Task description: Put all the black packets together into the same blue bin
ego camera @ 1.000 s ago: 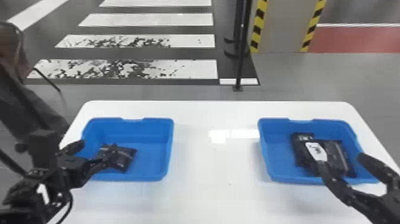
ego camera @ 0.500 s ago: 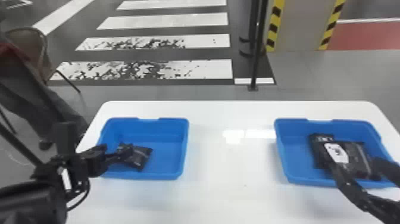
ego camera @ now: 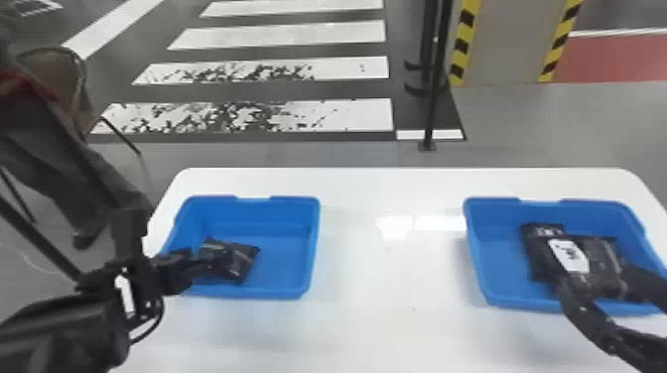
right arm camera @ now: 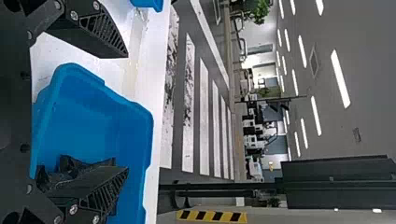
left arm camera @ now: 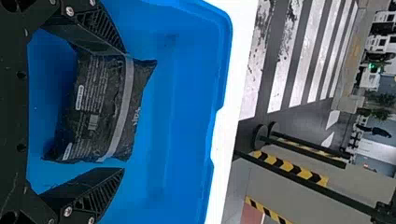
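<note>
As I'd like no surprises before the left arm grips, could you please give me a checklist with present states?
- Left gripper open: ok.
- Black packet in the left bin lying between its fingers: ok.
- Right gripper open: ok.
- Right gripper not touching the packets in the right bin: cannot tell, one finger overlaps them in view.
- All packets in one bin: not ok, both bins hold some.

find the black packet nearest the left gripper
In the head view, the black packet lies inside the left blue bin, beside the left gripper.
</note>
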Motion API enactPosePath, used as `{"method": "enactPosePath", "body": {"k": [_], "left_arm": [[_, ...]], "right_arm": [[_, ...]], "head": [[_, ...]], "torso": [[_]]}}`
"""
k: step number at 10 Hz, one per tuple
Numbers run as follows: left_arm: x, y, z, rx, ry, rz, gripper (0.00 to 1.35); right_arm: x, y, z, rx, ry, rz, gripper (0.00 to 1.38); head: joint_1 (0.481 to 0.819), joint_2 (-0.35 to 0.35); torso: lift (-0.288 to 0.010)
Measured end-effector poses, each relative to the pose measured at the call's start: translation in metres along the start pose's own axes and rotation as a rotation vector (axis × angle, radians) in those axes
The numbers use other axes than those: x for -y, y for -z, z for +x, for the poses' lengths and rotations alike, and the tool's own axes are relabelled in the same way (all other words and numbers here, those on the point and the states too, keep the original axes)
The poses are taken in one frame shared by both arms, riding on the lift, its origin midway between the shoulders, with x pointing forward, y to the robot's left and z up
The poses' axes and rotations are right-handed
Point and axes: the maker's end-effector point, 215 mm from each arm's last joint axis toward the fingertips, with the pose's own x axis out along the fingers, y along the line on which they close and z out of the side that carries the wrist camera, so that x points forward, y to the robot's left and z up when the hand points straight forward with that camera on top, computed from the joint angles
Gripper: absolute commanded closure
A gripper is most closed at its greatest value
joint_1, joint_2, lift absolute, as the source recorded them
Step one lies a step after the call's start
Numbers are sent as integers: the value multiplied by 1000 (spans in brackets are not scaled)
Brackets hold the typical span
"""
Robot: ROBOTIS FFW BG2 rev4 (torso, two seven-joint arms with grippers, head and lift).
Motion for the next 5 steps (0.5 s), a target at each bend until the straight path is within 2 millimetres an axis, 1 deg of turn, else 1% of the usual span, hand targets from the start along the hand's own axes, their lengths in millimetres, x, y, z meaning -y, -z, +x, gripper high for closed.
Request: {"method": "enactPosePath", "body": {"k": [2, 5], "left_arm": [[-9, 3, 6, -17, -18, 8, 136], [-23, 14, 17, -63, -48, 12, 144]], "right_arm": [[-1, 1, 1, 0, -7, 6, 165], [-1, 4, 3, -2, -11, 17, 165]], "head": [[695, 128], [695, 140]], "torso": [[-110], [-110]]}}
